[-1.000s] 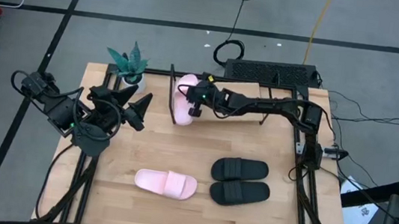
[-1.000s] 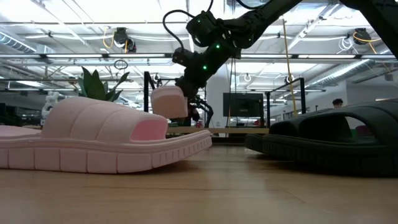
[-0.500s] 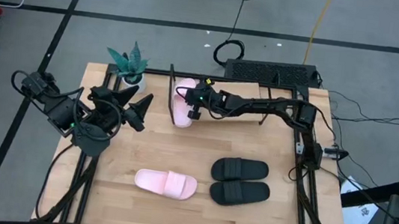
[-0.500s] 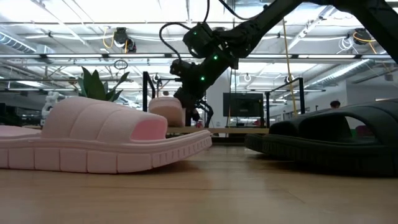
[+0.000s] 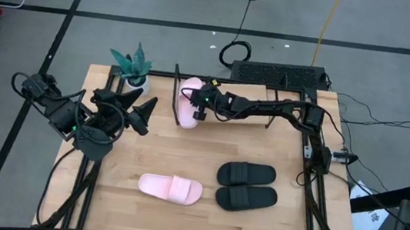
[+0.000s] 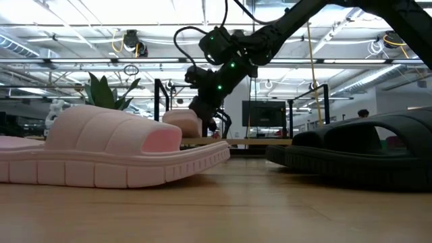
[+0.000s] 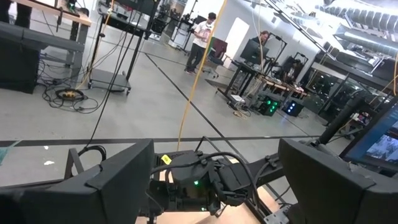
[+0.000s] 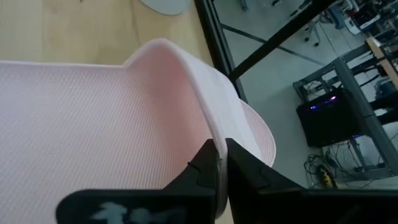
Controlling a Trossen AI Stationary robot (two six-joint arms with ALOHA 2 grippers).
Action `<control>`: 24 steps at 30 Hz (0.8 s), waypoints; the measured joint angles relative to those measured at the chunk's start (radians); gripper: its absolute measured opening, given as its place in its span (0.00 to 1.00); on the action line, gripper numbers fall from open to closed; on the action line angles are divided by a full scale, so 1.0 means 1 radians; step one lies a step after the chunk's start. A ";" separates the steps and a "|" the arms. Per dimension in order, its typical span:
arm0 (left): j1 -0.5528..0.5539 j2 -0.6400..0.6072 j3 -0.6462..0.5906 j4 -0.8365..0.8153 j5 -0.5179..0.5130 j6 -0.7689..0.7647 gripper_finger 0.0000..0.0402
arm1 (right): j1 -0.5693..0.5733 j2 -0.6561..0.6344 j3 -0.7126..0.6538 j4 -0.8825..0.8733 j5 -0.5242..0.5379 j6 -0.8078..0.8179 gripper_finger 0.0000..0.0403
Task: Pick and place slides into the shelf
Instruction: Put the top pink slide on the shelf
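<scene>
Wooden counter (image 5: 200,157), seen from above, carries the work set: at its far edge stands the shelf (image 5: 258,90), a light board between thin black wire end frames, with a potted plant (image 5: 133,66) beside its left end. Left arm waits over the counter's left side, its end effector (image 5: 143,115) spread wide and empty. Right arm reaches across the shelf; its end effector (image 5: 197,106) is clenched on the strap edge of a pale pink slide (image 5: 188,101), which is at the shelf's left end, just inside the wire frame; whether the sole already rests on the board cannot be told. Near the front of the counter lie the second pink slide (image 5: 171,188) and, just beside it, the black pair (image 5: 246,186), set side by side. Judging by the strap folding between the fingers in the right wrist view, the slides are light, soft foam: yielding, unbreakable, best pinched at the wide strap or sole rim.
</scene>
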 joint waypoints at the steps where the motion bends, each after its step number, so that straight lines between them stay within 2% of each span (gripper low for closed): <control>1: 0.000 0.000 0.000 0.000 0.000 0.000 0.86 | 0.000 0.000 0.000 -0.002 -0.001 0.001 0.02; 15: 0.000 0.000 0.000 0.001 0.003 -0.005 0.86 | -0.009 0.011 0.000 0.019 -0.071 0.004 0.12; 24: 0.000 0.000 0.000 0.001 0.006 -0.004 0.86 | -0.013 0.011 0.000 0.025 -0.100 0.005 0.22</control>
